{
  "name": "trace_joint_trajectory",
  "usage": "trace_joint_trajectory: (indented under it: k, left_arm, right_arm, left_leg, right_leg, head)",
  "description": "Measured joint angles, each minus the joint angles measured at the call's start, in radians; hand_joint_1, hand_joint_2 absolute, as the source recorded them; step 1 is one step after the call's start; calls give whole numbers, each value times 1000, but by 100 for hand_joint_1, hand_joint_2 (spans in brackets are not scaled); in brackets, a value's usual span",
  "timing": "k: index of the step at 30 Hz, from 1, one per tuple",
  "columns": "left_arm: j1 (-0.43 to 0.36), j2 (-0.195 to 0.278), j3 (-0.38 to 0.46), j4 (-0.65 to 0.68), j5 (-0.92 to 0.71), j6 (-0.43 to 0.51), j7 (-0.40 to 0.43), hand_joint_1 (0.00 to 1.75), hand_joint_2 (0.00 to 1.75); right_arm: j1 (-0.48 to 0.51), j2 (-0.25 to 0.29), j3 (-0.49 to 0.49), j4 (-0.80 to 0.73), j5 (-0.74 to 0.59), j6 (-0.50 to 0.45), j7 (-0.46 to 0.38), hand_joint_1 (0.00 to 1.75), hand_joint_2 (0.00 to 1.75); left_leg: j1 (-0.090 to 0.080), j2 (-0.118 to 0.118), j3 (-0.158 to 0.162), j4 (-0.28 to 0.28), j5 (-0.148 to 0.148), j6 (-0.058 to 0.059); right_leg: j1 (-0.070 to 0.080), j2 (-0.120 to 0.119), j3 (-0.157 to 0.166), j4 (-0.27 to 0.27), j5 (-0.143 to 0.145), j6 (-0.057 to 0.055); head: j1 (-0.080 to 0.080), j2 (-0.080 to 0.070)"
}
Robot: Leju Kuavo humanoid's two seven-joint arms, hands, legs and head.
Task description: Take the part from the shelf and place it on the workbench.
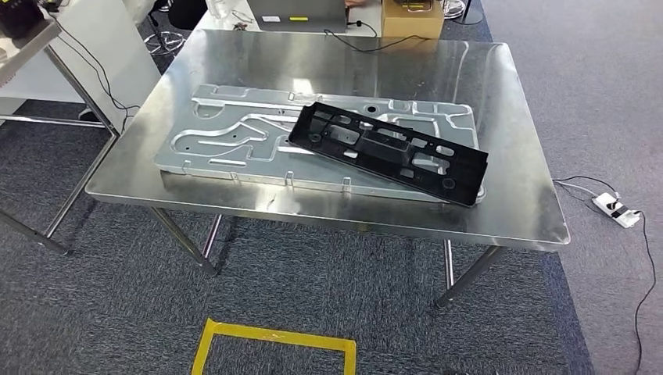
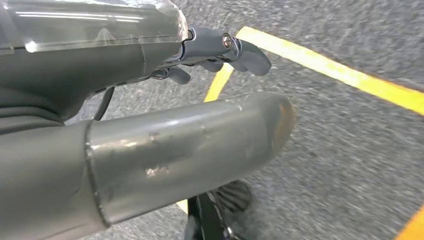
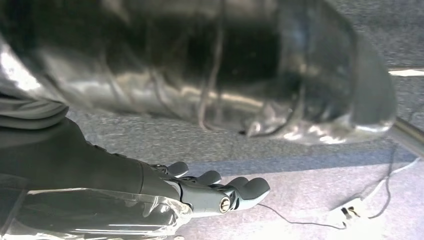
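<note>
Head view, black part lies on silver panel atop workbench, left hand and right hand empty, fingers loosely spread over carpet.

We stand in an office-like lab: grey carpet, yellow floor tape, a steel workbench, and a laptop on a desk behind.
</note>
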Motion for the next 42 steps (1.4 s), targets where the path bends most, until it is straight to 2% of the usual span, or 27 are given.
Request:
trace_joint_trajectory:
  k: [2,3,5,6,7,8,10,11,12,13,15,17,19,22,25,27,28,29,31,32,33,35,37,38,40,41,42]
  left_arm:
    - [-4,1,0,-1,-1,0,0,0,0]
    - [-5,2,0,-2,-2,0,0,0,0]
    - [-4,1,0,-2,-6,1,1,0,0]
    - [-3,0,0,-2,-8,2,2,0,0]
    - [-1,-1,0,-2,-10,3,2,0,0]
    - [-1,-1,0,-2,-12,4,2,0,0]
    - [0,-2,0,-2,-13,8,-1,0,0]
    - [0,-2,0,-2,-12,10,-6,0,0]
    - [1,-2,0,-2,-7,13,-16,0,0]
    - [1,-3,1,-2,4,16,-34,0,0]
    - [0,-6,5,-2,35,17,-108,0,0]
    - [-2,-10,4,-15,101,-21,-207,0,0]
    - [7,-29,-36,-79,258,-101,-269,0,0]
    - [20,-79,-234,-181,503,-131,-288,0,0]
    - [-28,-114,-534,-171,546,-87,-290,0,0]
    - [-60,-133,-687,-154,546,-77,-289,0,0]
    - [-67,-139,-740,-148,547,-75,-289,0,0]
    - [-70,-143,-778,-144,548,-74,-288,0,0]
    - [-69,-147,-837,-140,549,-71,-288,0,0]
    - [-70,-149,-860,-140,550,-71,-289,0,0]
    - [-70,-151,-879,-140,550,-71,-289,0,0]
    - [-71,-154,-908,-140,549,-72,-290,0,0]
    - [-71,-157,-926,-140,549,-71,-290,0,0]
    - [-71,-158,-933,-140,549,-71,-290,0,0]
    - [-71,-159,-944,-140,549,-71,-290,0,0]
    - [-71,-159,-948,-140,549,-71,-290,0,0]
    - [-71,-159,-950,-140,549,-71,-290,0,0]
  right_arm:
    - [-1,0,-3,3,23,0,0,0,0]
    - [-1,0,-5,4,35,0,2,0,0]
    - [-1,-1,-12,3,66,0,10,0,0]
    - [1,-1,-16,0,84,0,13,0,0]
    - [2,-2,-21,-5,100,0,16,0,0]
    - [3,-3,-25,-13,107,0,14,0,0]
    - [7,-3,-32,-36,99,0,7,0,0]
    - [9,-3,-36,-50,90,0,3,0,0]
    - [11,-3,-39,-64,81,0,1,0,0]
    - [14,-3,-43,-77,70,0,-1,0,0]
    - [18,-3,-48,-101,44,0,-3,0,0]
    - [24,-2,-59,-125,39,0,6,0,0]
    - [34,0,-76,-152,65,0,34,0,0]
    - [55,11,-77,-200,146,-1,109,0,0]
    - [67,16,-39,-230,217,-1,156,0,0]
    - [67,16,-20,-241,228,-1,164,0,0]
    - [67,16,-14,-245,229,-1,165,0,0]
    - [68,16,-8,-249,229,-1,165,0,0]
    - [72,17,0,-256,229,-1,166,0,0]
    - [75,18,2,-258,229,-1,166,0,0]
    - [78,19,4,-260,229,-1,166,0,0]
    - [80,19,7,-263,229,-1,166,0,0]
    - [81,19,11,-268,229,-1,165,0,0]
    - [81,19,12,-270,229,-1,165,0,0]
    - [83,18,13,-272,229,-1,166,0,0]
    - [85,18,13,-272,229,-1,166,0,0]
    - [86,18,13,-272,229,-1,167,0,0]
  left_leg:
    - [-10,0,97,-146,-20,17]
    - [-14,0,120,-188,-31,22]
    - [-15,1,118,-210,-23,32]
    - [-13,3,111,-214,-12,39]
    - [-10,5,103,-217,0,46]
    - [-8,6,93,-219,12,50]
    - [-7,8,67,-216,32,53]
    - [-6,9,52,-213,41,51]
    - [-5,10,37,-209,49,48]
    - [-4,9,23,-203,55,45]
    - [-1,5,0,-186,62,37]
    - [1,-2,-20,-167,66,26]
    - [1,-10,-36,-156,73,11]
    - [3,-13,-59,-126,58,-7]
    - [6,-10,-137,38,-35,-20]
    - [9,-7,-168,132,-61,-26]
    - [11,-5,-155,126,-44,-27]
    - [13,-1,-124,80,-12,-25]
    - [8,27,-49,-53,43,-15]
    - [2,43,-27,-100,55,-7]
    - [-3,53,-18,-126,54,-1]
    - [-5,46,-22,-143,51,12]
    - [1,28,-22,-158,55,24]
    - [5,20,-22,-163,59,31]
    - [5,4,-25,-164,64,39]
    - [5,-5,-27,-163,64,40]
    - [4,-15,-27,-161,64,40]
  right_leg:
    - [3,-2,-12,2,21,6]
    - [2,-4,-15,0,32,11]
    - [-2,-5,-18,-6,50,23]
    - [-4,-2,-22,-1,40,30]
    - [-5,1,-28,15,14,36]
    - [-8,4,-38,51,-32,42]
    - [-16,8,-61,167,-129,53]
    - [-21,8,-68,224,-148,58]
    - [-26,8,-65,259,-140,62]
    - [-29,8,-46,259,-114,65]
    - [-35,18,41,161,-71,67]
    - [-35,42,129,32,-83,61]
    - [-31,49,156,-24,-106,52]
    - [-35,26,149,-40,-101,33]
    - [-33,-18,136,-40,-93,22]
    - [-29,-43,128,-36,-91,20]
    - [-28,-47,127,-33,-91,19]
    - [-27,-49,127,-31,-91,19]
    - [-24,-49,126,-25,-92,23]
    - [-23,-53,123,-23,-91,28]
    - [-21,-58,120,-22,-90,32]
    - [-18,-74,115,-21,-86,42]
    - [-20,-54,107,-5,-101,53]
    - [-22,-33,93,25,-122,57]
    - [-26,4,39,138,-182,61]
    - [-26,8,7,200,-204,62]
    - [-26,9,-15,239,-208,63]
  head:
    - [0,0]
    - [1,0]
    - [1,0]
    - [1,0]
    - [1,0]
    - [1,0]
    - [1,0]
    - [1,0]
    - [1,0]
    - [1,0]
    - [1,0]
    - [1,0]
    - [0,0]
    - [0,0]
    - [-2,0]
    - [-2,0]
    - [-2,0]
    - [-2,0]
    - [-2,0]
    - [-2,0]
    - [-2,0]
    - [-2,0]
    - [-1,0]
    - [-1,0]
    - [-1,0]
    - [0,0]
    - [0,0]
